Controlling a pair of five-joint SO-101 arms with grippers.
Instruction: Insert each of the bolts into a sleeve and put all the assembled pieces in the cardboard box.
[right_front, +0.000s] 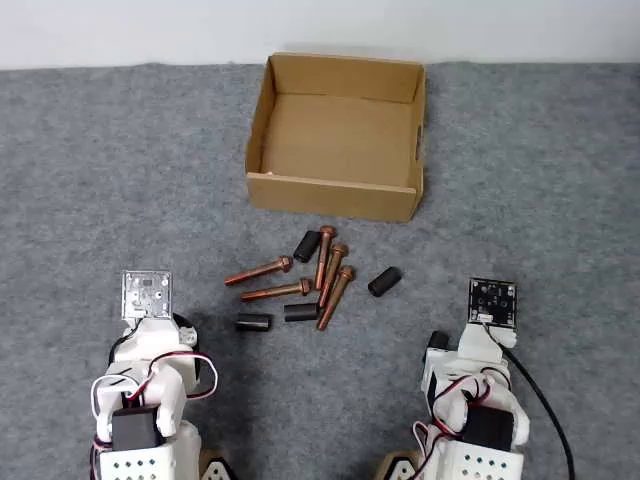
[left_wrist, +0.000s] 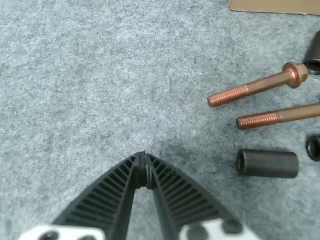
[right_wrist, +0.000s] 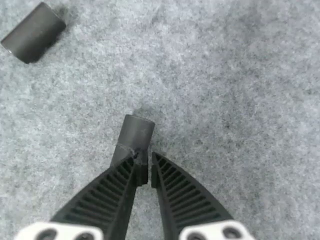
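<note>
Several copper bolts (right_front: 300, 278) lie in a loose heap on the grey carpet in front of the open cardboard box (right_front: 262, 130), with short black sleeves (right_front: 384, 282) scattered among them. My left gripper (left_wrist: 145, 167) is shut and holds nothing, low over bare carpet. Beside it lie two bolts (left_wrist: 255, 89) and one sleeve (left_wrist: 267, 163). My right gripper (right_wrist: 145, 167) is shut too. Another sleeve (right_wrist: 136, 136) lies on the carpet at its tips, partly hidden under one finger (right_wrist: 112, 192), not between the two. A further sleeve (right_wrist: 32, 32) lies farther off.
Both arms sit folded at the near edge, the left arm (right_front: 150, 400) and the right arm (right_front: 475, 400). The heap lies between them and the box. Open carpet stretches to either side. The box's front wall (left_wrist: 275, 5) shows beyond the bolts.
</note>
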